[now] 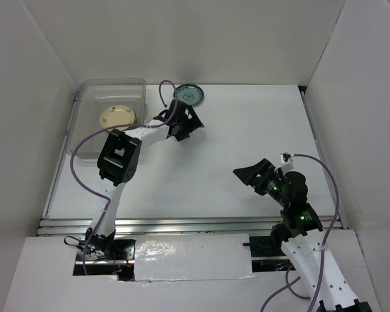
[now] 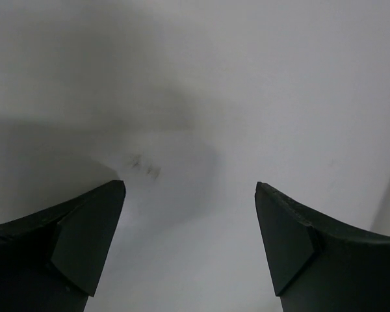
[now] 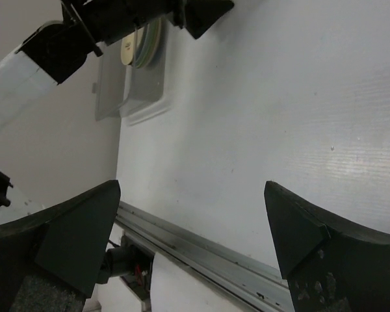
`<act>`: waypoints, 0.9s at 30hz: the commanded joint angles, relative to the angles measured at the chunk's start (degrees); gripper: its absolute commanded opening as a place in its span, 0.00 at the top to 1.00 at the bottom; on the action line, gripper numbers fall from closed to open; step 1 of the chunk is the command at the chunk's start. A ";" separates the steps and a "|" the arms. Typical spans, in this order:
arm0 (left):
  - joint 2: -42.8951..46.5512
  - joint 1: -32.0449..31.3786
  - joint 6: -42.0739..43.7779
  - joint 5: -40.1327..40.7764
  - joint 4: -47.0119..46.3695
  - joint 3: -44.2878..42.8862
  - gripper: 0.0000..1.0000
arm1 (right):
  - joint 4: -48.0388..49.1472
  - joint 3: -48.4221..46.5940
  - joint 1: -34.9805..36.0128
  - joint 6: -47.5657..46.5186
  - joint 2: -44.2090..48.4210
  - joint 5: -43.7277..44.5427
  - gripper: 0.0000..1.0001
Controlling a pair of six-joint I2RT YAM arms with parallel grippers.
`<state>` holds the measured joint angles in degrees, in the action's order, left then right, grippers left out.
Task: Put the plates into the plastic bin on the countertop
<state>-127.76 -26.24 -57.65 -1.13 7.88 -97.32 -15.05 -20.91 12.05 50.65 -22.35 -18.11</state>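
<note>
Plates [image 3: 140,47] stand stacked edge-on in the right wrist view; from above, one cream plate [image 1: 117,117] hides that layering. The left wrist view shows only bare worktop [image 2: 247,97]. By the near-right edge the right gripper [image 1: 250,169] hovers, jaws spread. The left gripper [image 1: 190,127] stretches farther, jaws spread, near a blue-patterned plate [image 1: 189,95] beside the far-left corner's plastic bin [image 1: 91,88].

Bin [image 1: 110,82] corner under left arm [image 1: 120,156], plate [image 1: 117,117] markings too small to tell
</note>
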 commanded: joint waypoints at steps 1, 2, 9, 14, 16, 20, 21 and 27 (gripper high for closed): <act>-3.45 0.58 -10.01 7.44 -9.26 -2.18 0.01 | 1.07 3.40 -0.19 3.66 3.71 -1.04 0.00; -3.89 0.49 -11.42 9.37 -12.59 -1.04 0.01 | 0.81 3.76 -0.10 4.01 5.46 -2.27 0.00; -10.64 -0.92 -23.01 30.62 -11.59 -8.46 0.01 | -5.51 3.16 -0.01 3.75 11.62 -5.18 0.00; -24.33 -0.39 -25.58 34.26 3.35 -29.47 0.01 | -9.73 0.87 -0.01 3.22 13.91 -7.90 0.00; -27.09 -0.13 -26.81 34.00 5.31 -34.84 0.01 | -11.23 -0.35 -0.19 3.22 14.44 -8.78 0.00; -29.64 0.92 -30.94 35.40 4.86 -34.78 0.05 | -13.51 -2.12 -0.19 4.10 14.88 -11.33 0.00; -30.08 1.19 -31.56 35.49 5.56 -35.13 0.08 | -13.86 -2.30 -0.28 4.28 14.88 -11.86 0.00; -32.54 3.39 -33.50 34.09 5.92 -36.18 0.27 | -16.50 -3.61 -0.28 4.63 16.11 -13.27 0.00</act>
<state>-155.26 -24.73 -90.24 31.75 6.87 -133.32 -28.99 -21.47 12.05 55.05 -7.14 -29.45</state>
